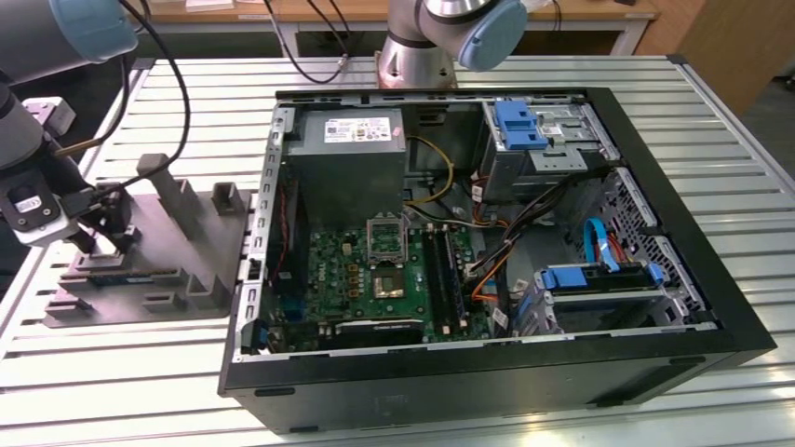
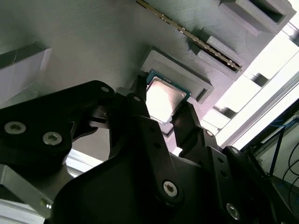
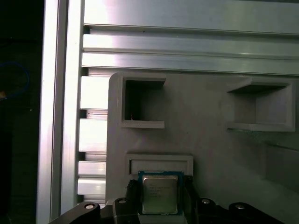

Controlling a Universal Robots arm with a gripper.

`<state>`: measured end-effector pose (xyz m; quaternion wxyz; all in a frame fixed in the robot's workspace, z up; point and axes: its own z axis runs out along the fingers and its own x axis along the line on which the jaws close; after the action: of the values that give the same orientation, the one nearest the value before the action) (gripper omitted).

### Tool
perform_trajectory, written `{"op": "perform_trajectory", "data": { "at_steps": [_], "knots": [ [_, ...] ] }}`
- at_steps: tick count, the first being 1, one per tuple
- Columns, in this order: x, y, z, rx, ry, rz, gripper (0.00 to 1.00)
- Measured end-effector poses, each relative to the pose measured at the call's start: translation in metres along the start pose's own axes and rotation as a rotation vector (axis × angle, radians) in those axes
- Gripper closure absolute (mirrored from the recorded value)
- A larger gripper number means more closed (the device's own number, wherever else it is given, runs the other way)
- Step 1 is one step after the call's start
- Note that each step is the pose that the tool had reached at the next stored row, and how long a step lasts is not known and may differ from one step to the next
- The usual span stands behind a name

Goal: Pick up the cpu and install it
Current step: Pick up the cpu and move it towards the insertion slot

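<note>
Pincer (image 3: 160, 201) clenched on the cpu (image 3: 160, 190), which lies in the grey holder (image 3: 210, 135) on the surface (image 1: 137, 372) at the exterior view's left.

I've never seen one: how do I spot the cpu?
Beside the open black computer case, on the exterior view's left, lies a grey plastic holder. The cpu, a small flat square silvery-topped chip, sits in its raised square pocket, unlike the long thin memory stick.

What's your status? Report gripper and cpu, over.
Status: gripper low at the grey fixture. cpu seated in its pocket, gripper straddling it. Cpu gripped between the fingers.
</note>
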<state>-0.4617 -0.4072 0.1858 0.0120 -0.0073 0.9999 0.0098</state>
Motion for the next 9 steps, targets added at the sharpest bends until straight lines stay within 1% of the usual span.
{"op": "perform_trajectory", "data": {
  "at_steps": [5,9],
  "knots": [
    [-0.0001,0.0001,-0.0038,0.0,-0.0001,0.0,0.53],
    [-0.0002,0.0002,-0.0085,0.0,0.0,0.0,0.53]
  ]
}}
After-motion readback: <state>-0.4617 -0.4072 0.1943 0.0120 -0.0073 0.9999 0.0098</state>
